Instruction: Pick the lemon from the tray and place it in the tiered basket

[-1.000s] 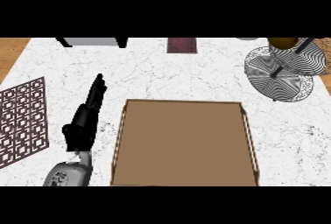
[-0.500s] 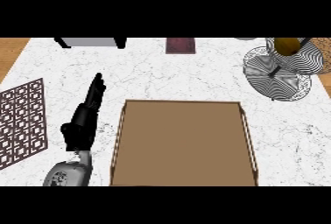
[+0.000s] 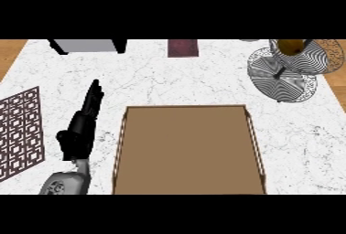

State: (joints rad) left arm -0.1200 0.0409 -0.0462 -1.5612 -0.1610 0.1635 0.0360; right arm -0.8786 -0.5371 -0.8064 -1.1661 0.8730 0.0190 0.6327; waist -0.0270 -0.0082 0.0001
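One hand shows: my left hand point(image 3: 76, 135), fingers straight and holding nothing, over the surface point(image 3: 202, 77) just left of the tray point(image 3: 189, 155). The tray's floor looks bare. Far off to the right, a dull yellow lump, likely the lemon point(image 3: 292, 45), sits in the tiered basket's point(image 3: 283, 84) upper bowl, well apart from my hand.

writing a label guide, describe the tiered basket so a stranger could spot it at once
On the white marble counter, look past the brown rectangular tray to the far right corner. The black wire tiered basket stands there: two round tiers, the only round wire thing.
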